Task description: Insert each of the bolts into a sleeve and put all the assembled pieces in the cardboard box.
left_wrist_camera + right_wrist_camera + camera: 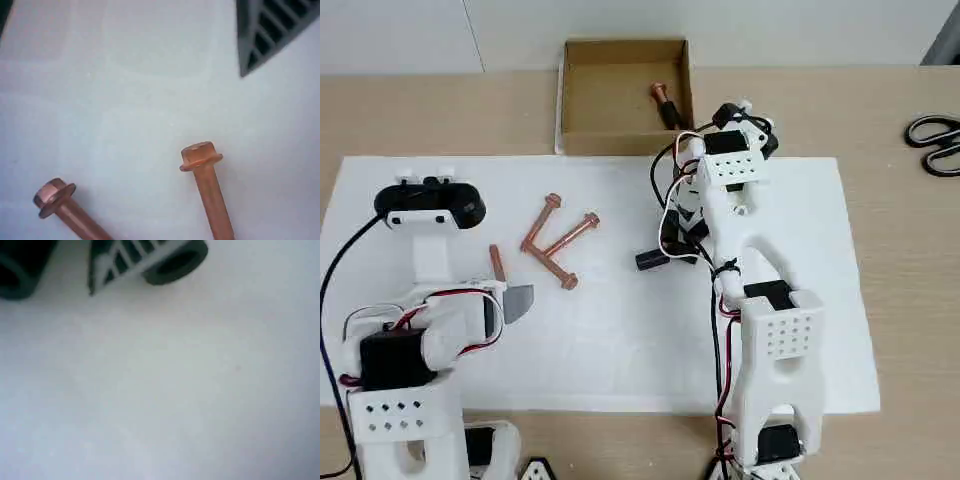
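One assembled piece (664, 104), a copper bolt seated in a black sleeve, already lies in the cardboard box (582, 100). Four loose copper bolts remain on the white sheet (620, 340), so the task looks to be early in its second round: picking up the next bolt and the next sleeve.

The left gripper (512, 298) hangs over the sheet with its fingers released and nothing between them. In the left wrist view, one ribbed grey finger (270, 35) shows, and two bolts (207, 187) (62, 207) lie flat ahead of it, apart from it and from each other. From above, the nearest bolt (497, 262) lies just beyond the fingertips, and the other three (540, 224) (570, 236) (552, 268) lie farther out in a loose cluster.

The right gripper (666, 244) sits low over a black sleeve (652, 260). The right wrist view shows two sleeves (176, 262) (17, 275) close by it, but whether it grasps one I cannot tell.

The next move probably calls for the left fingers to straddle the nearest bolt's shank and close on it, leaving its tip free. The right arm must present a sleeve with its bore facing that tip.
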